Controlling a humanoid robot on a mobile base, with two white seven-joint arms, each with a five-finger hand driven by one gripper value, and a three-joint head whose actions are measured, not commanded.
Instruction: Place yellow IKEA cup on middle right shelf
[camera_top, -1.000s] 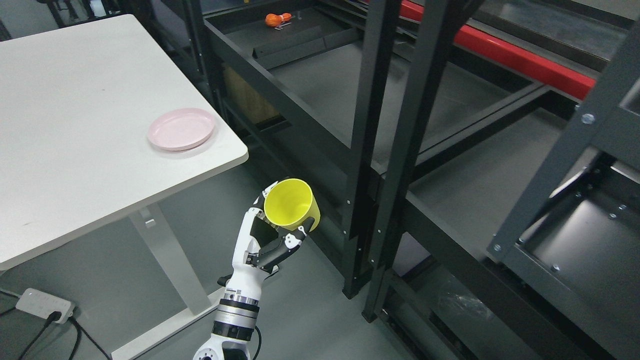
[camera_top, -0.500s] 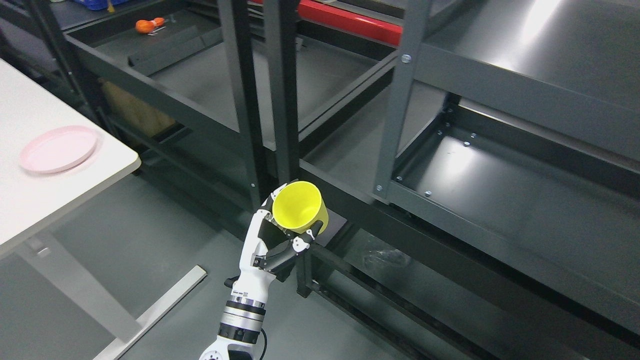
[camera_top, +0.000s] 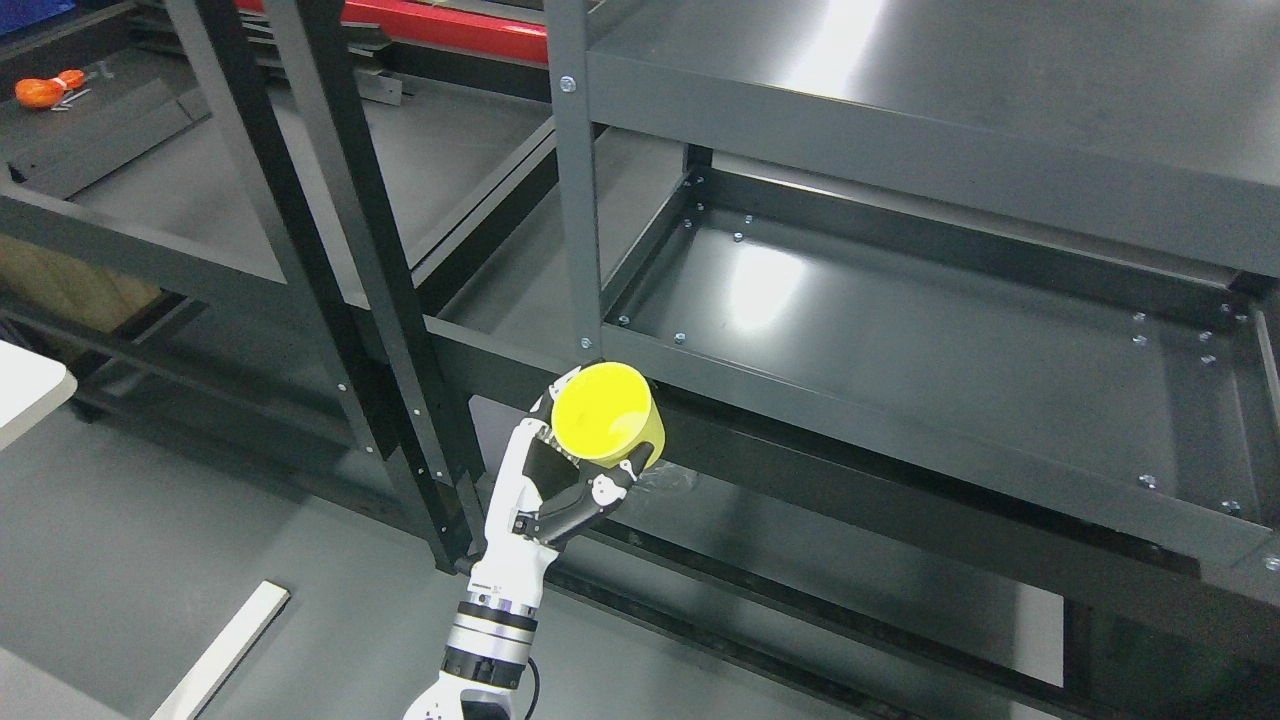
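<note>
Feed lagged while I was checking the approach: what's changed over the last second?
Mostly the camera: the view swung right, so the white table and pink plate slid out left and the right shelf unit's middle shelf came into view. The left hand stays clamped on the yellow cup, mouth tilted toward the camera, now at the shelf's front left corner.

No text, label, brand mark, number or sign can be read anywhere in the head view. The yellow cup (camera_top: 603, 424) shows only plain colour, with no legible marking on its visible surfaces. The dark metal shelf (camera_top: 900, 330) at three o'clock of it carries no readable print.
</note>
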